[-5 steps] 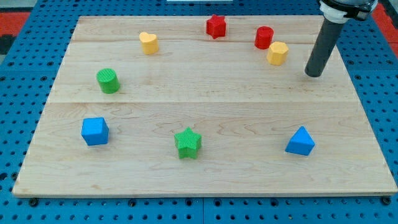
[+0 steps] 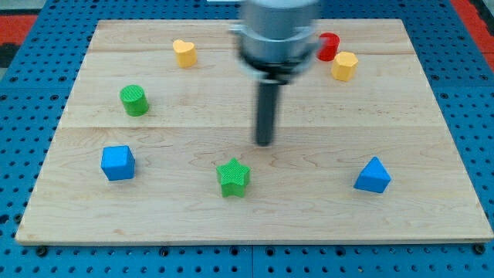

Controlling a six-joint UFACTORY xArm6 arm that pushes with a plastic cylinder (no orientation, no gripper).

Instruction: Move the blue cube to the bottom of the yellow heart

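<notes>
The blue cube (image 2: 117, 163) sits near the board's left edge, toward the view's bottom. The yellow heart (image 2: 184, 52) lies near the view's top, left of centre, well above the cube. My tip (image 2: 265, 143) is sweeping just over the board at mid-view, just above and right of the green star (image 2: 233, 177). It is far to the right of the blue cube and well below the yellow heart. The arm's body is blurred and hides the red star.
A green cylinder (image 2: 134, 100) stands between the heart and the cube on the left. A red cylinder (image 2: 329, 46) and a yellow hexagonal block (image 2: 344, 66) sit at top right. A blue triangular block (image 2: 373, 175) lies at bottom right. The wooden board (image 2: 432, 208) lies on blue pegboard.
My tip has swept from the board's right edge near the yellow hexagonal block leftward and downward to mid-board above the green star. No block has moved.
</notes>
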